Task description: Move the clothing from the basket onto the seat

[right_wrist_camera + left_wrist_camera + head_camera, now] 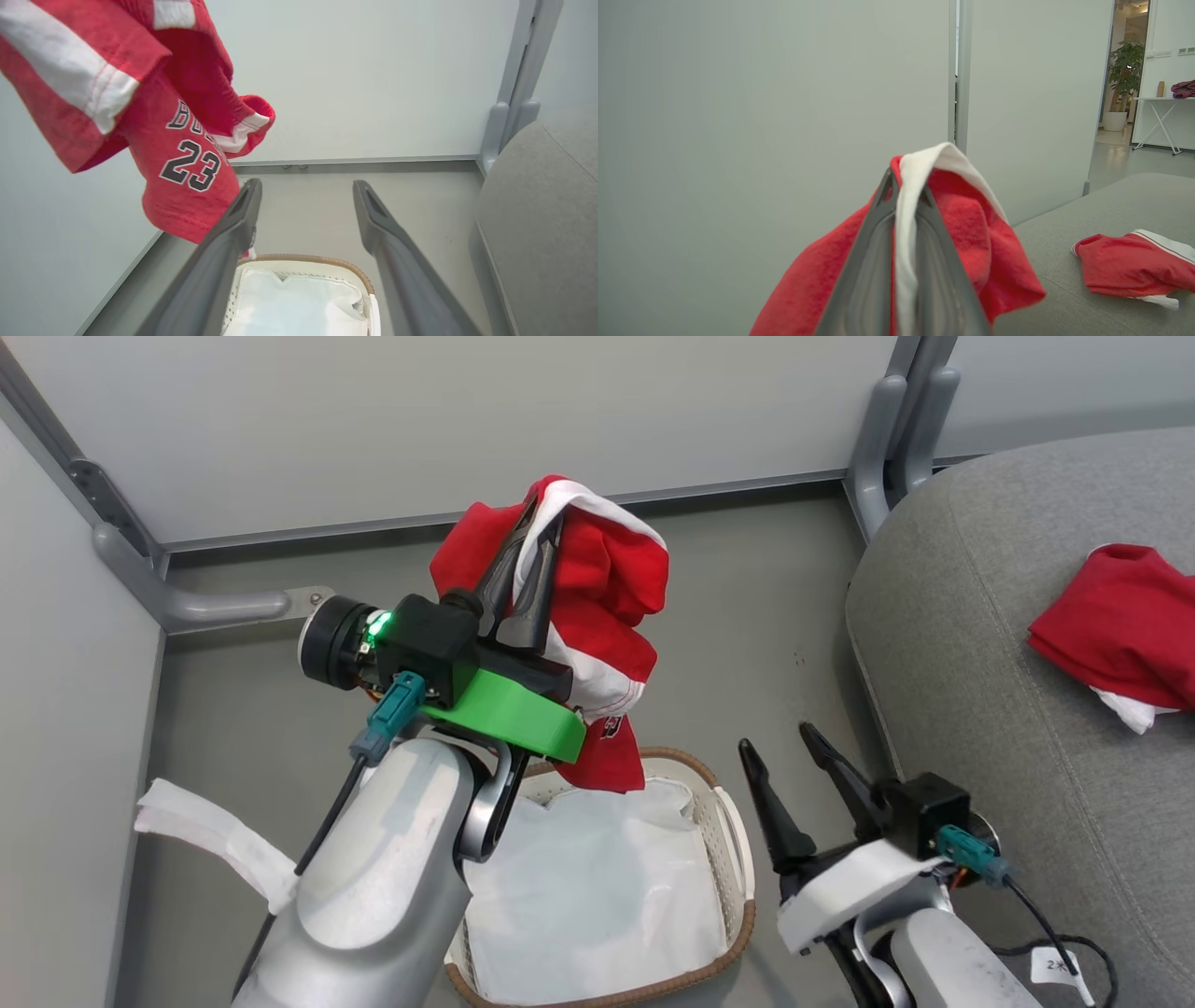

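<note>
My left gripper (541,513) is shut on a red and white piece of clothing (607,607), held up in the air above the basket (738,859); its hem hangs down to the basket's far rim. In the left wrist view the fingers (873,261) pinch a white band of that clothing (962,224). The right wrist view shows the hanging clothing (187,163) with "23" printed on it. My right gripper (780,742) stands open and bare, to the right of the basket (317,259). A second red garment (1120,625) lies on the grey seat (980,644) at the right.
The basket holds a white liner (588,896). Grey partition walls (467,420) with metal feet (187,602) close off the back and left. A white cloth strip (215,845) hangs from my left arm. Bare grey floor (747,607) lies between basket and seat.
</note>
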Robot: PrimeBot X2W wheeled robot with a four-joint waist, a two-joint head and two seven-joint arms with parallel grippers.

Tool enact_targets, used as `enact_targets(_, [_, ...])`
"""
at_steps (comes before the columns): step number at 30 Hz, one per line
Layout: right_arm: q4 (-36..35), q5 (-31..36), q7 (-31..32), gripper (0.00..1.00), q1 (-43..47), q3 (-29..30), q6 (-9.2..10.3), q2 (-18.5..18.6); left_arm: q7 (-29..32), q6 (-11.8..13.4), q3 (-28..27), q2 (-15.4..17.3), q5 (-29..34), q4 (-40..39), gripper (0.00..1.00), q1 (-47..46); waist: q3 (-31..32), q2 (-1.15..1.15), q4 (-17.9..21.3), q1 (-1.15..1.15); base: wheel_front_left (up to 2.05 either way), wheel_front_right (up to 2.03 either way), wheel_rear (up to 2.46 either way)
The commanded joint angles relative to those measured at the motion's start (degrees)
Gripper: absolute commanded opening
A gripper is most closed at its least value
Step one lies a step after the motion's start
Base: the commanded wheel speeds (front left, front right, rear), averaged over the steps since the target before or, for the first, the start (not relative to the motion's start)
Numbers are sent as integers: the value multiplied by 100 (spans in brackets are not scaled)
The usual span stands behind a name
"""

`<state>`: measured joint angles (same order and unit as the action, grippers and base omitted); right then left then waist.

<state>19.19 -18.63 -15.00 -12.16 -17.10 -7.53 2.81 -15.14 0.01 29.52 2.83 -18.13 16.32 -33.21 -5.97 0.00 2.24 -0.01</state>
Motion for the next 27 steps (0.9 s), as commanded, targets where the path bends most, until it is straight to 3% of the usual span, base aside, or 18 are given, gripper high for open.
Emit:
enact_targets(1, [-101, -33, -27, 100, -143, -162, 8, 21, -1, 28, 4, 18, -55, -4, 0, -8, -11, 0, -5, 1, 0, 0, 0])
enact_targets(10, [-508, -156, -27, 100, -952, -1295, 8, 25, -1, 37, 169, 18, -122, 93, 0, 2, -89, 0, -59, 1, 0, 0, 0])
enact_targets(16, [-218, -131, -27, 100, -1437, -1954, 7, 22, -1, 47, 279, 17, -203, 97, 0, -12, -92, 0, -90, 1, 0, 0, 0])
enact_targets(27, [282, 76, -26, 100, -1986, -2137, 8, 22, -1, 84, 597, 17, -412, 100, 0, -53, -94, 0, -215, 1, 0, 0, 0])
